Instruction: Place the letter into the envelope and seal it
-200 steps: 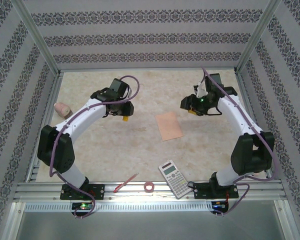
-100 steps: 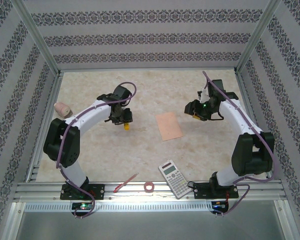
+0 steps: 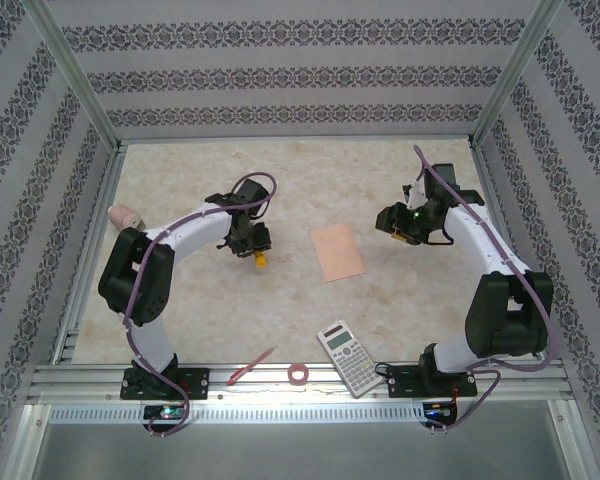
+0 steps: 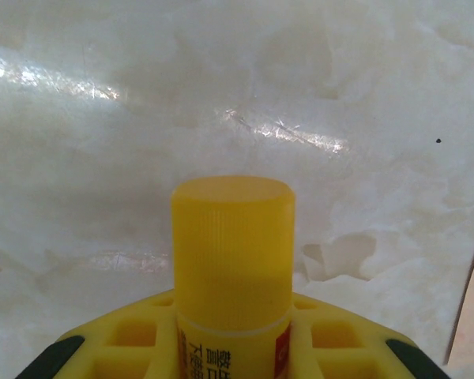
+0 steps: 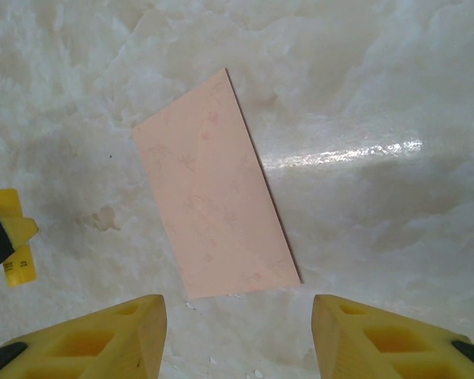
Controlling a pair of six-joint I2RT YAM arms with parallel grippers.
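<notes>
Sealing stage: I judge the task is at its gluing step, because my left arm carries a glue stick and the envelope lies flat and looks closed.
Left pincer [image 3: 248, 238]: clenched on the glue stick [image 4: 232, 253], with the ribbed yellow cap on and sticking out past the fingers. It hangs over bare tabletop [image 3: 180, 190].
Right pincer [image 5: 238, 339]: released, the jaws half apart with nothing between them. It hovers at about 2 o'clock from the envelope.
Envelope [image 3: 337, 252]: flat on the tabletop just right of centre, at 3 o'clock from the glue stick and apart from both pincers. The right wrist view shows faint diagonal creases on its face. I cannot tell whether the flap is stuck or only folded down.
Letter: I take it to be inside the envelope, but the peach paper hides it and I cannot confirm that.
Bystanders: a calculator [image 3: 347, 357] sits at 6 o'clock from the envelope by the near rail. A red pen [image 3: 252, 366] and a small red ring [image 3: 299, 374] lie at about 7 o'clock. A pink object [image 3: 125, 217] rests far off at 9 o'clock.
Next move: the cap must come off before any glue goes down. I would bring the right pincer across toward 9 o'clock to pinch the cap while the left holds the body. After that the flap needs lifting, a line of glue and a firm press.
Caution: thin paper may slide under the stick, so one pincer should pin the envelope.
</notes>
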